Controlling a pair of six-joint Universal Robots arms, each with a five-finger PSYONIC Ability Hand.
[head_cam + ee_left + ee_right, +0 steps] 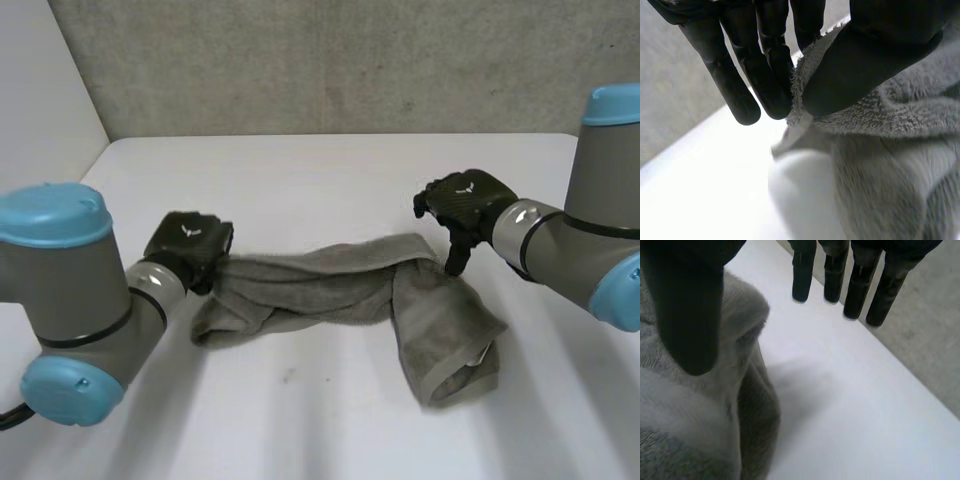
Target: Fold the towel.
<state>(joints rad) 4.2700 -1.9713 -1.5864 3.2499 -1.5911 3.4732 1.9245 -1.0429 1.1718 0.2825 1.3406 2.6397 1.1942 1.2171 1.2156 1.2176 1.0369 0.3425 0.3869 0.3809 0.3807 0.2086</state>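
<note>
The left robot hand (190, 245) pinches one end of the crumpled towel (345, 288) between thumb and fingers. The right robot hand (465, 203), fingers straight and apart, hangs over its other end on the desk (300, 180).

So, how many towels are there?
1. The towel lies crumpled on the table; the left hand pinches one end, the right hand is open at the other. None seems hidden.

Robot lab: white table (330, 175), concrete wall (330, 60)
</note>
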